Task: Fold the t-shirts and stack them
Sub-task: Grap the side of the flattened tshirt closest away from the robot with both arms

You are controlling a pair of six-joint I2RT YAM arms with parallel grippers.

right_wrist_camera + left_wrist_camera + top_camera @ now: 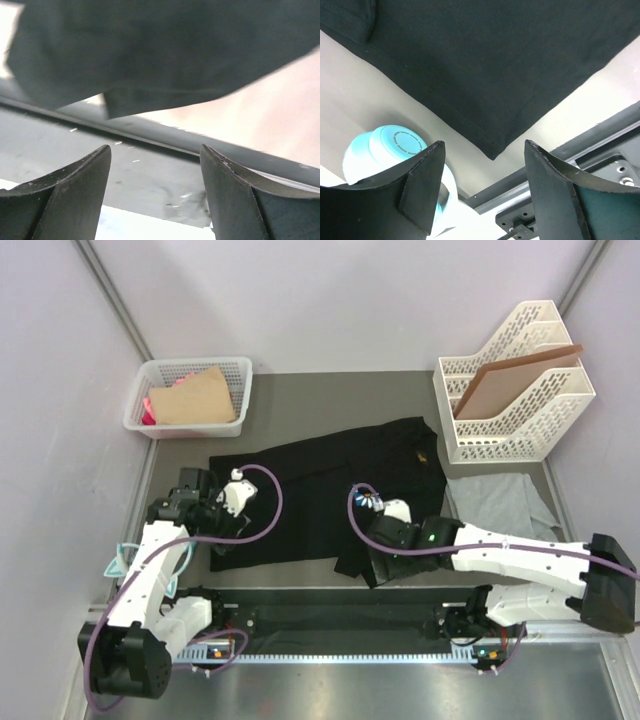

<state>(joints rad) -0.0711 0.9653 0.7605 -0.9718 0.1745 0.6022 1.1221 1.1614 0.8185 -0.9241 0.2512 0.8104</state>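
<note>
The black t-shirt (340,490) lies spread across the middle of the desk (330,395), and the light grey t-shirt (500,502) lies folded just to its right, near the white file rack (510,430). The left gripper (484,145) hangs released at the black shirt's near left corner, holding nothing. The right gripper (154,147) is likewise released by its near edge.

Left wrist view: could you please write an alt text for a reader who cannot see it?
The left gripper is open and empty, its two dark fingers framing the hemmed corner of a black t-shirt on a pale surface. A light blue round object sits behind one finger; a dark metal rail crosses the lower right.
</note>
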